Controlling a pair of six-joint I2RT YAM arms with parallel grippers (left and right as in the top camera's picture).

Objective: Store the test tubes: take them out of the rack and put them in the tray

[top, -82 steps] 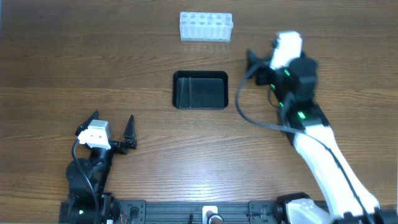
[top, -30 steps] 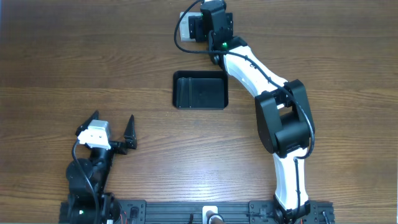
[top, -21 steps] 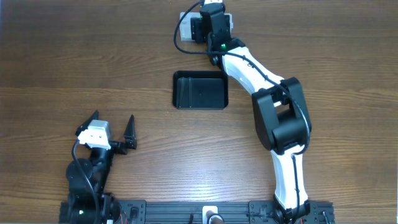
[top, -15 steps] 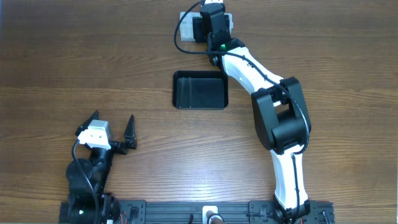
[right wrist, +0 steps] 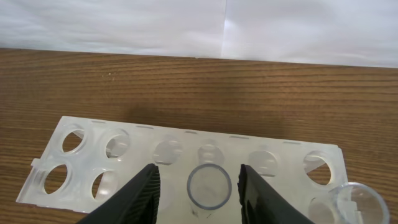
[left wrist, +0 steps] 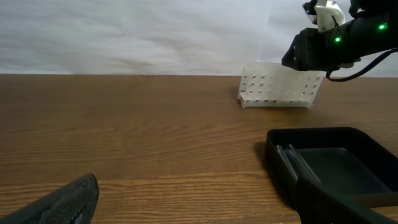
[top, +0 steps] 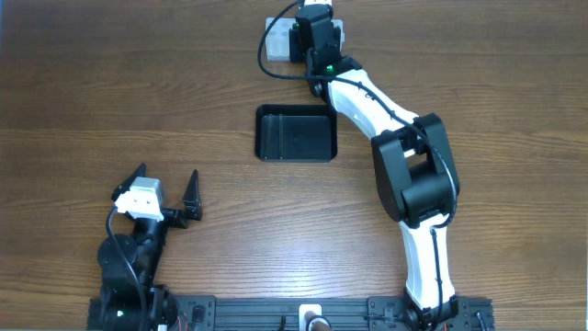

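- Right pincer (right wrist: pixel 199 180) hangs over the far rack, its two black fingers (right wrist: pixel 146 193) set narrowly either side of one tube's rim. A slim gap shows on each side, so they are not yet gripping it.
- Left pincer (top: pixel 165 188) sits low near its own base with its fingers spread wide and nothing between them. It is well apart from the tray and the rack.
- Between those right fingers is a clear, round-mouthed test tube (right wrist: pixel 209 185). It stands upright in the rack with its long axis vertical and its open mouth facing up at the wrist camera.
- It sits about midway along the row of holes that lies away from the backdrop.
- A second tube (right wrist: pixel 352 202), also clear and upright, stands at one end of that same row.
- The translucent white plastic rack (right wrist: pixel 186 149) has two rows of round holes. It rests at the far side of the table, its long axis running left to right in the top view.
- The black rectangular plastic tray (top: pixel 262 134) lies flat between the rack and the arms' bases, its long side parallel to the rack's. Pale lines show along one inner wall in the left wrist view, and I cannot tell what they are.
- The brown wood-grain table (top: pixel 478 74) carries everything, its grain running left to right.
- A plain white backdrop (left wrist: pixel 124 31) rises behind the table's far edge.
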